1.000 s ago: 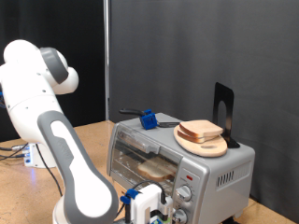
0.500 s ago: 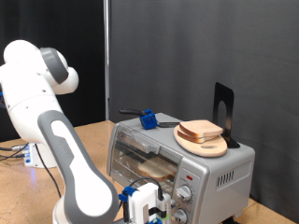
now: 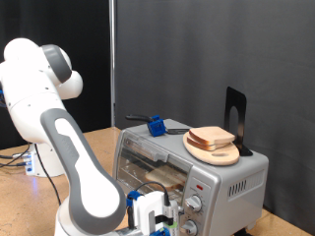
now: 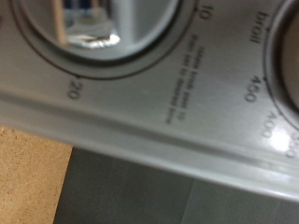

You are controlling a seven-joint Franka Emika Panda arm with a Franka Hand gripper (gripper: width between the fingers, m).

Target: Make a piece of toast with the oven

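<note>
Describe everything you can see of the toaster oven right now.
The toaster oven is a small silver-grey box on the wooden table, glass door shut, with a bread slice visible inside on the rack. Two round knobs sit on its front panel, where the claw is right up close. The wrist view shows dial markings 10, 20, 400, 450 and broil. On its roof rest a wooden plate carrying two more slices and a black-handled tool with a blue block on it.

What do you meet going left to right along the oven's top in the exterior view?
On the oven: a blue object, then the wooden plate carrying two bread slices, then a black stand.
</note>
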